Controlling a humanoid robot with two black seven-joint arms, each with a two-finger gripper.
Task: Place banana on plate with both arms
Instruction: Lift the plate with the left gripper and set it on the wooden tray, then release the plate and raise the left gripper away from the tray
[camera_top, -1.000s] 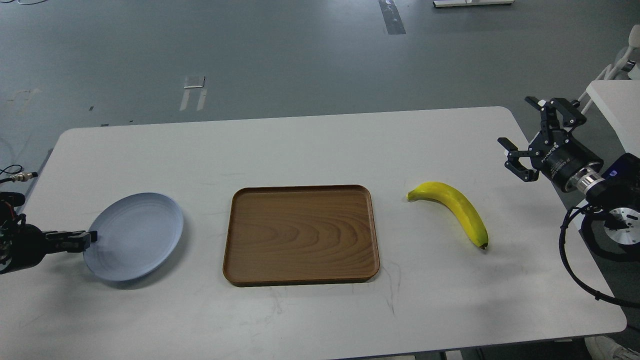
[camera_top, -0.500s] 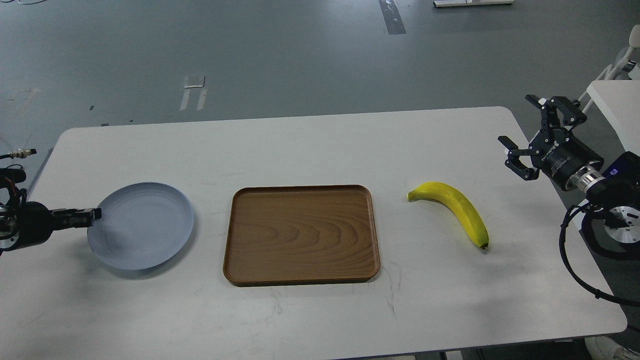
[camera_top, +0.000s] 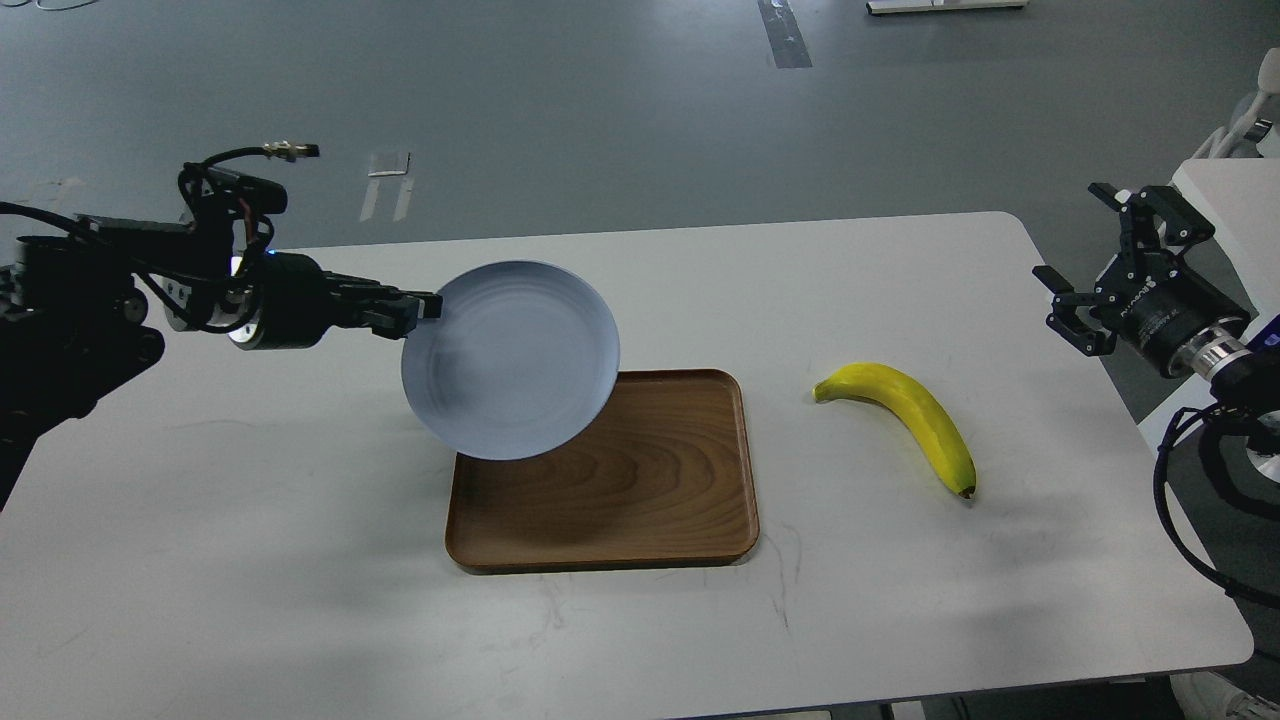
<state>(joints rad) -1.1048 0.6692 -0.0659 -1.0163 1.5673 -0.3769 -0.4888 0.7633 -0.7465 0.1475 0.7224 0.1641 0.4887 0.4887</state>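
Above the left part of the brown tray (camera_top: 640, 500), my left gripper (camera_top: 425, 308) pinches the plate (camera_top: 510, 360) by its rim, holding it tilted in the air; with so thin an edge hold, I judge it could slip or swing down onto the tray. Half a second ago the plate hung low over the table (camera_top: 300, 600) at far left. My right gripper (camera_top: 1105, 290), fingers spread, has drawn back slightly, well apart from the banana (camera_top: 905, 415), which lies unmoved right of the tray.
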